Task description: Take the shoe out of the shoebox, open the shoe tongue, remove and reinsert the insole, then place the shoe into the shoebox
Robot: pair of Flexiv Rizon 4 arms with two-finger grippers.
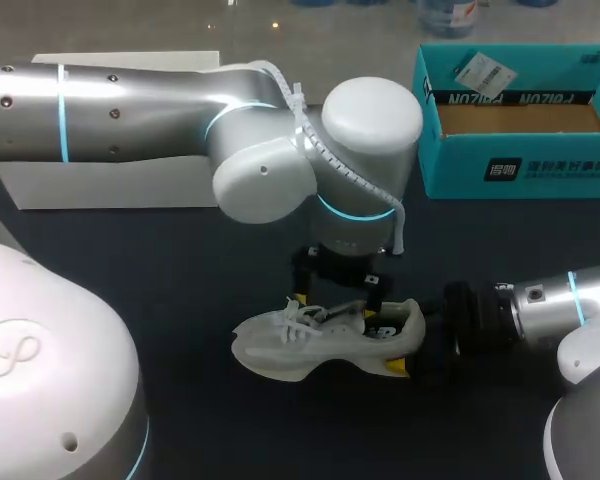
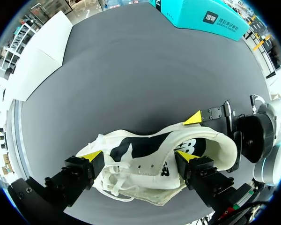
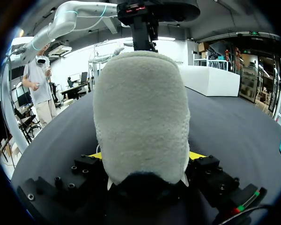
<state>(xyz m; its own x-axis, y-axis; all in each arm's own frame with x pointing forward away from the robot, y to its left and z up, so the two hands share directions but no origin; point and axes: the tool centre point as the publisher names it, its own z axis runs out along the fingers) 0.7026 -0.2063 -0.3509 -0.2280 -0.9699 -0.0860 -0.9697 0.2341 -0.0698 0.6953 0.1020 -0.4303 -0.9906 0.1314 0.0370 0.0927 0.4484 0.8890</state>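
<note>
A white shoe point(image 1: 280, 350) with black marks stands upright on the dark table point(image 1: 180, 260), out of the box. My right gripper point(image 1: 407, 340) comes in from the right and is shut on the heel point(image 3: 140, 117), one yellow tip on each side of it. My left gripper point(image 1: 336, 302) hangs over the shoe's middle, open. In the left wrist view its fingertips point(image 2: 91, 155) straddle the lace and collar part of the shoe point(image 2: 145, 185). The teal shoebox point(image 1: 520, 165) stands open at the back right.
A white block stands at the back left of the table. A small tag point(image 1: 485, 72) leans against the shoebox's rear wall. Bare dark tabletop lies between the shoe and the box point(image 2: 201, 18).
</note>
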